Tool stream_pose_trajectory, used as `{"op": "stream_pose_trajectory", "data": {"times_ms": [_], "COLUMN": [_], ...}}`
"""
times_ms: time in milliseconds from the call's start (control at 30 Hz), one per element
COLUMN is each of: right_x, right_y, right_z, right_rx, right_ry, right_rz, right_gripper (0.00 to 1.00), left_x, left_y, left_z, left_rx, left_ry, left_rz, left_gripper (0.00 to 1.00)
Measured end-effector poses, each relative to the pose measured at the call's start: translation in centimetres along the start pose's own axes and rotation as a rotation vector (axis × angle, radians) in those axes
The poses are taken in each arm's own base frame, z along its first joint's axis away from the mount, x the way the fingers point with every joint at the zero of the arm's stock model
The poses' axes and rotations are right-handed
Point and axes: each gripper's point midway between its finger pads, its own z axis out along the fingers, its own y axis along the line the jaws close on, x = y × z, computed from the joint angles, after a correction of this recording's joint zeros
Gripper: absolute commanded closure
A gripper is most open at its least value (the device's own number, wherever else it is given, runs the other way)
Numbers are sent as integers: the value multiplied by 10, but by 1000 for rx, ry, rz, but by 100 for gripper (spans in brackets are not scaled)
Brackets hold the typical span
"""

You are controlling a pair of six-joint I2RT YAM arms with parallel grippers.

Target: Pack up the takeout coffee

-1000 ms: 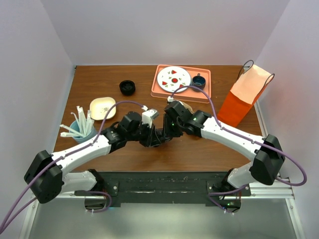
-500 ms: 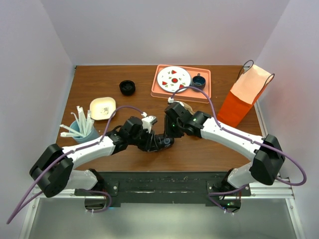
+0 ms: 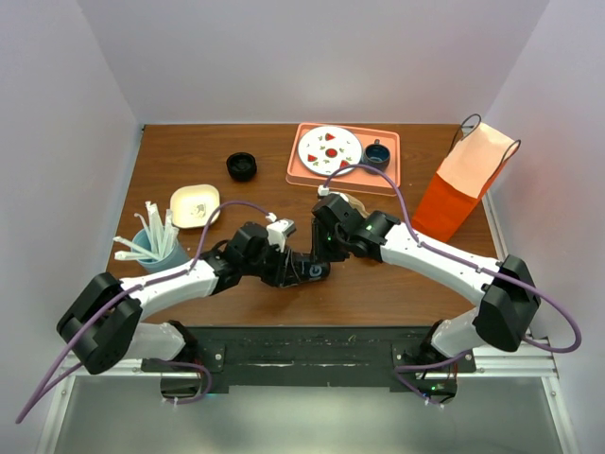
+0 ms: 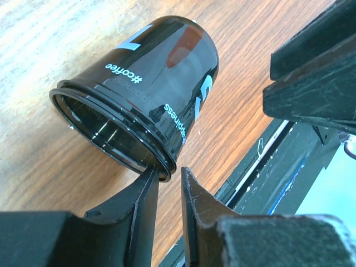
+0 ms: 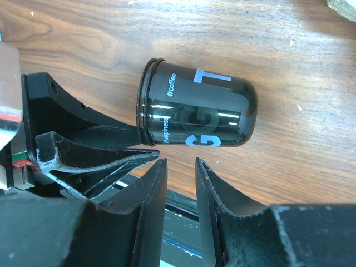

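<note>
The takeout coffee cup (image 3: 312,270) is glossy black with blue lettering. It lies on its side on the wooden table, its mouth open and no lid on it. It fills the left wrist view (image 4: 150,94) and lies across the right wrist view (image 5: 200,111). My left gripper (image 3: 295,268) is at the cup's mouth, and its jaws are nearly together (image 4: 168,177) on the rim. One finger reaches into the mouth and the other (image 5: 139,157) stays outside it. My right gripper (image 3: 326,251) hovers above the cup, slightly open and empty (image 5: 179,162).
An orange paper bag (image 3: 468,184) stands open at the right. A salmon tray (image 3: 388,175) at the back holds a plate (image 3: 329,147) and a blue mug (image 3: 377,153). A black round piece (image 3: 242,166), a cream dish (image 3: 195,204) and a blue cup of utensils (image 3: 156,246) sit on the left.
My left wrist has moved down, and the cup now lies on its side with its lettering up. The right arm has barely moved.
</note>
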Motion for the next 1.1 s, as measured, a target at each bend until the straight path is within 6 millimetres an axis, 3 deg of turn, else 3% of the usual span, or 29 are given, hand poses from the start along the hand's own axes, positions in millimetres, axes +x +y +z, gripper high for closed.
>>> {"op": "stream_pose_trajectory", "data": {"times_ms": [67, 133, 167, 467, 800, 1100], "right_x": [0, 0, 0, -1, -17, -18], "right_y": [0, 0, 0, 2, 25, 40], "right_z": [0, 0, 0, -1, 2, 8], "right_rx": [1, 1, 1, -8, -64, -131], "right_ry": [1, 1, 1, 4, -17, -6], "right_rz": [0, 0, 0, -4, -8, -10], "right_gripper": [69, 69, 69, 66, 67, 68], "left_x": [-1, -2, -3, -18, -40, -39], "left_y": [1, 2, 2, -2, -19, -24], "left_z": [1, 1, 0, -2, -22, -27], "left_rx": [0, -1, 1, 13, 27, 39], "left_ry": [-2, -5, -10, -32, -71, -57], "left_rz": [-1, -4, -3, 25, 70, 68], "left_gripper": [81, 97, 100, 100, 100, 100]}}
